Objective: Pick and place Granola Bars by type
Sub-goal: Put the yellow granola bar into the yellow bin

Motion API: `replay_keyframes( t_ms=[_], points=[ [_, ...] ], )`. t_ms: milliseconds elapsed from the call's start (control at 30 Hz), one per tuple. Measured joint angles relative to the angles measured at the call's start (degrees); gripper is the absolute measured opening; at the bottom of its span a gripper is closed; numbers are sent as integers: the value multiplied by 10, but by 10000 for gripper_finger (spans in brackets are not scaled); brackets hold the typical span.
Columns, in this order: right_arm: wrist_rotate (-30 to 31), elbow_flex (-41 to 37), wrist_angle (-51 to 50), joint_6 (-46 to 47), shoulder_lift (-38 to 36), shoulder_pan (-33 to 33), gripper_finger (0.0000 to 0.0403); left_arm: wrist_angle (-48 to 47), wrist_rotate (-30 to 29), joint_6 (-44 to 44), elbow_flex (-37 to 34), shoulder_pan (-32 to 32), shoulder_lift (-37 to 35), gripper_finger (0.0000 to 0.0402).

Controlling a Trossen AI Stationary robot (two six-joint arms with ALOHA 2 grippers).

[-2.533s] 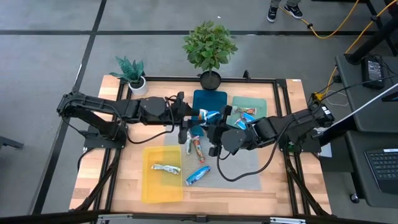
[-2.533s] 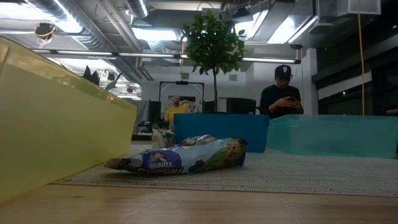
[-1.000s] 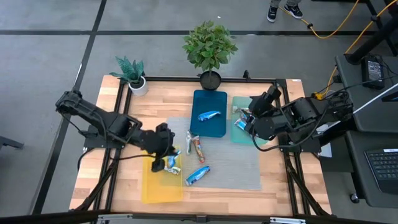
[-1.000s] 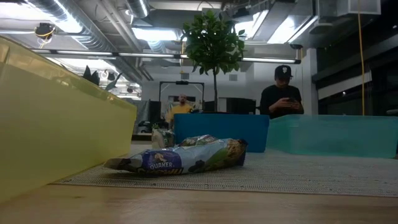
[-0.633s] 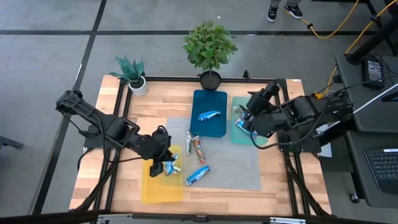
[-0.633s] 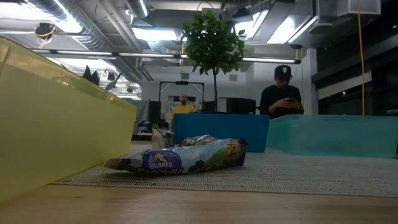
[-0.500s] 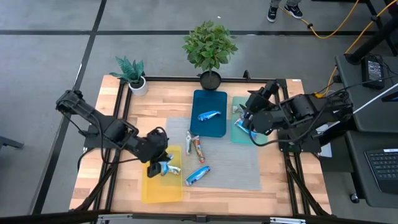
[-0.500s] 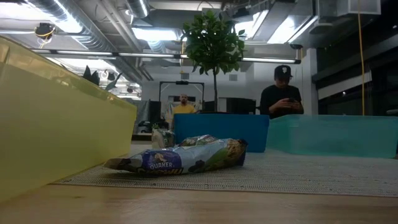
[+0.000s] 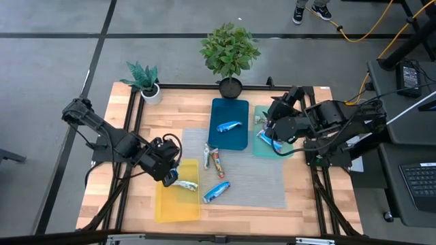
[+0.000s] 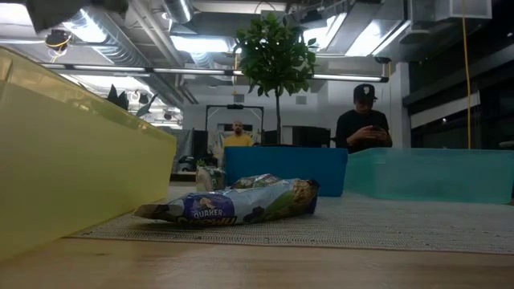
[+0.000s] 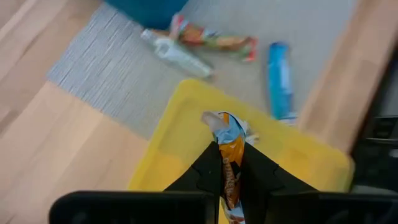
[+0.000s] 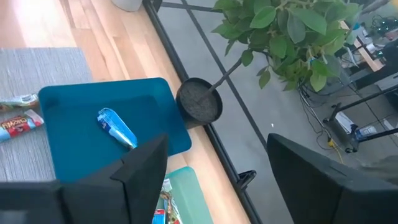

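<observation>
left pincer (image 11: 229, 163) grips an orange granola bar (image 11: 227, 142) over the yellow tray (image 11: 180, 144); right pincer (image 12: 211, 163) wide

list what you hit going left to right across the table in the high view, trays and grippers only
left gripper → yellow tray → blue tray → right gripper, over the teal tray

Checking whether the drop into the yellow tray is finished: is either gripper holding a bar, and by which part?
The left gripper pinches an orange-and-blue granola bar by its lower end, over the yellow tray. The right gripper is open, holding nothing.
</observation>
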Motion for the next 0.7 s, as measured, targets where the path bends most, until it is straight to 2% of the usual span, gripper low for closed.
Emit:
replay_keyframes(
  t_ms=[200, 433, 533, 700],
  points=[
    [0, 0, 6, -11, 0, -14, 274, 21, 37, -8, -61, 2, 33, 23],
    [-32, 0, 10, -19, 0, -26, 274, 19, 46, 7, -74, 4, 55, 24],
    [-34, 0, 11, -19, 0, -27, 274, 16, 48, 45, -75, 10, 74, 25],
    [-35, 0, 29, -30, 0, -26, 274, 16, 91, 139, -83, 30, 122, 25]
  ],
)
